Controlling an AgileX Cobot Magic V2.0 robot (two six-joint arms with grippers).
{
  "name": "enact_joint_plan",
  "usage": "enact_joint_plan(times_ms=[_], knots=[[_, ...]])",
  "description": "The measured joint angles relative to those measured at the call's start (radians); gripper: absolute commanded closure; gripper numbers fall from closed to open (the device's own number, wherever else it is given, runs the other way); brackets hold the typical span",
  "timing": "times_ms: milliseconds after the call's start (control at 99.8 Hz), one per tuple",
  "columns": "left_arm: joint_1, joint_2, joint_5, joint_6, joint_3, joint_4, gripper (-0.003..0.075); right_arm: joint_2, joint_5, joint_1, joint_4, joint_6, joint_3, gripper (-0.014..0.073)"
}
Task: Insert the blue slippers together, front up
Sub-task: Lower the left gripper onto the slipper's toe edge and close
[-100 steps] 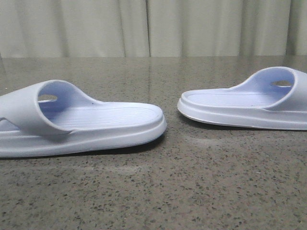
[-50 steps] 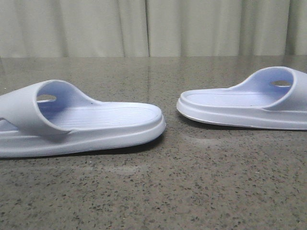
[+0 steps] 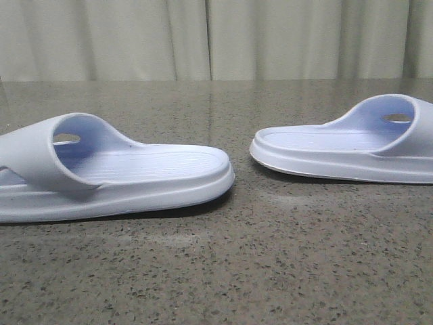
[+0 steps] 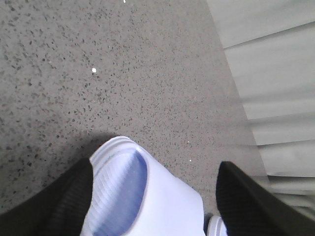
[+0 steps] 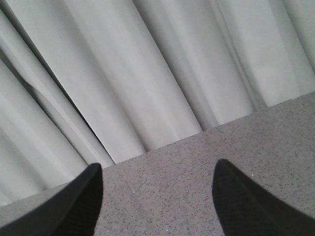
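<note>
Two blue slippers lie flat on the speckled grey table, heels pointing towards each other with a gap between. The left slipper (image 3: 115, 172) is nearer the camera and the right slipper (image 3: 345, 145) is farther back. Neither gripper shows in the front view. In the left wrist view my left gripper (image 4: 155, 164) is open and straddles one slipper (image 4: 152, 201). One black finger (image 4: 59, 201) is against the slipper's side. The other finger (image 4: 246, 201) stands apart from it. My right gripper (image 5: 157, 164) is open and empty over bare table.
The grey speckled tabletop (image 3: 270, 271) runs back to a pale pleated curtain (image 3: 216, 37). The curtain also fills most of the right wrist view (image 5: 147, 73), just beyond the table edge.
</note>
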State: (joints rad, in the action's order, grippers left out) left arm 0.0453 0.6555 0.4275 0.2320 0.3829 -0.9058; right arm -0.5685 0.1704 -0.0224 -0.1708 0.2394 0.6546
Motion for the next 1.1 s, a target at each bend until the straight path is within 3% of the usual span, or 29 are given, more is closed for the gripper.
enact_joint_plan(times_ms=[481,711,1102], knots=[[0.000,0.038,0.011,0.000,-0.033,-0.038,0.0265,0.000,0.000,0.000,0.000,0.000,0.000,0.0179],[0.000,0.039,0.013,0.000,-0.035,-0.042,0.0330,0.000,0.000,0.000,0.000,0.000,0.000,0.0179],[0.000,0.108,0.017,0.000,-0.035,-0.063,0.0329,0.000,-0.001,0.000,0.000,0.000,0.000,0.0179]])
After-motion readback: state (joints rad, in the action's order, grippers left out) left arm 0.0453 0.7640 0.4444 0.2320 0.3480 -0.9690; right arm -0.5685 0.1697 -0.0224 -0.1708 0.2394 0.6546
